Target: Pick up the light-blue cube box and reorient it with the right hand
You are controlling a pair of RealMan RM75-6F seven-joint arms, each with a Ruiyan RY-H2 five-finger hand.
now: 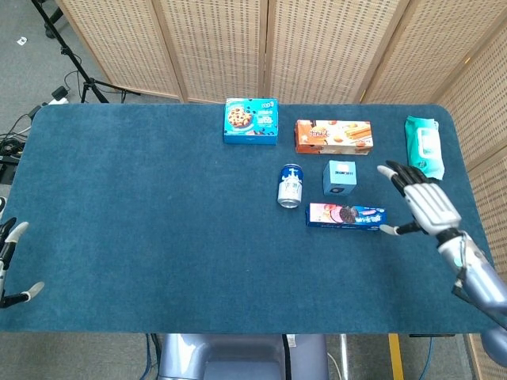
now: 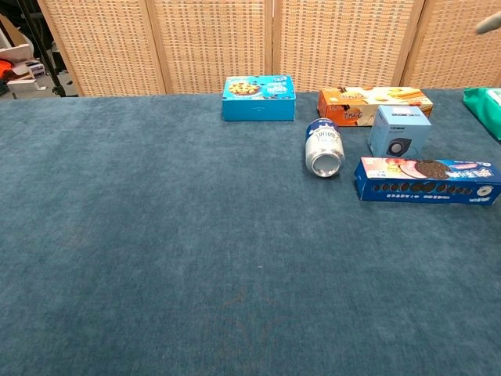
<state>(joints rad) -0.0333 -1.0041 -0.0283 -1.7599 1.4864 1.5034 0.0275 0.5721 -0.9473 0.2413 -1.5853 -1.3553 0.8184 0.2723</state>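
The light-blue cube box [image 1: 340,177] [image 2: 399,131] stands on the blue table, between the orange biscuit box and the long dark-blue cookie box. My right hand [image 1: 420,203] hovers open to the right of it, fingers spread, a short gap away from the cube and holding nothing. Only a grey fingertip [image 2: 489,23] of it shows at the chest view's top right corner. My left hand [image 1: 9,261] sits open at the table's front left edge, far from the cube.
A can [image 1: 290,186] lies left of the cube. The long cookie box [image 1: 346,215] lies just in front of it, the orange biscuit box [image 1: 333,136] behind. A blue cookie box [image 1: 251,120] stands further back and a green wipes pack [image 1: 425,147] at the right edge.
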